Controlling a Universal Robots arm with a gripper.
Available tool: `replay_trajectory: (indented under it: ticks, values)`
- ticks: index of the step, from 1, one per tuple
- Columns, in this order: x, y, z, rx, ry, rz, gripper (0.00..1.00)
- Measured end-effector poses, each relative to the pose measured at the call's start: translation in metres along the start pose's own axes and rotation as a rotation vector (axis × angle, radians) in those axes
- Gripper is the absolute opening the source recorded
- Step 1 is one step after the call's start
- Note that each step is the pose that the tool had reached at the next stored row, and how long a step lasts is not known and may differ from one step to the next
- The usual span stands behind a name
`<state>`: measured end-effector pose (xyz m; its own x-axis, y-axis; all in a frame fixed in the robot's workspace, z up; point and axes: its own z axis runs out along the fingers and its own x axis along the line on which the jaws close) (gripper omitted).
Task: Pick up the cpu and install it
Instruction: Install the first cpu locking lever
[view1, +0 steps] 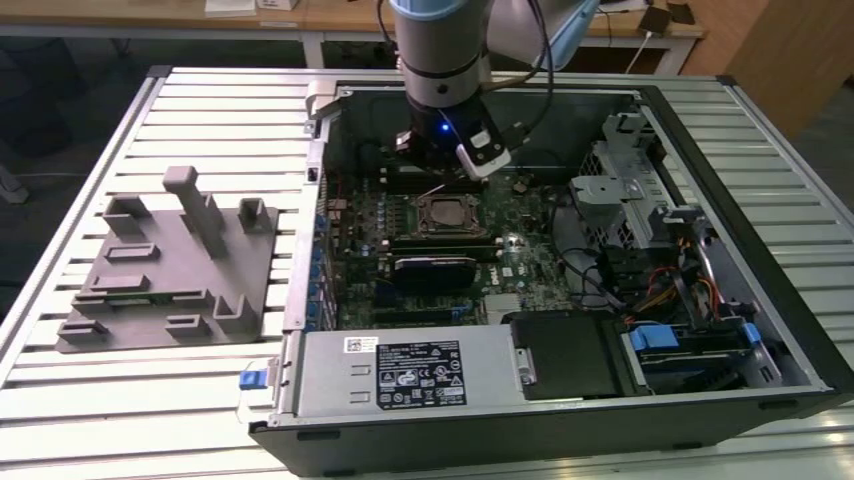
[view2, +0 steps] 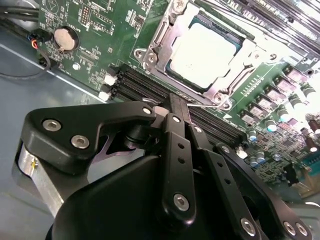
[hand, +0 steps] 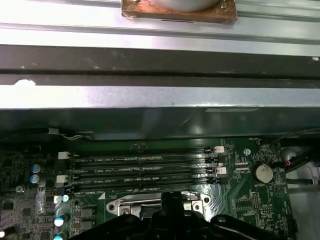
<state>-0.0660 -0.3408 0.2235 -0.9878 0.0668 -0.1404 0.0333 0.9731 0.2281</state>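
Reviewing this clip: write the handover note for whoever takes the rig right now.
The gripper is shut, with its tips at the thin wire lever of the motherboard socket. Whether it pinches the lever is unclear.
The cpu lies inside the socket.
Done: the cpu is picked up and placed.
Left: the lever is not visibly latched down.
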Motion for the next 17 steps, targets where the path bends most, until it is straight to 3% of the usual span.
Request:
replay_trajectory:
  ticks: [13,17]
  values:
    - [0.0014,0.0035,0.0086,0.0001,-0.0105,0.005,0.11]
    - [0.0018,0.0034,0.0111,0.0011,-0.0235,0.011,0.11]
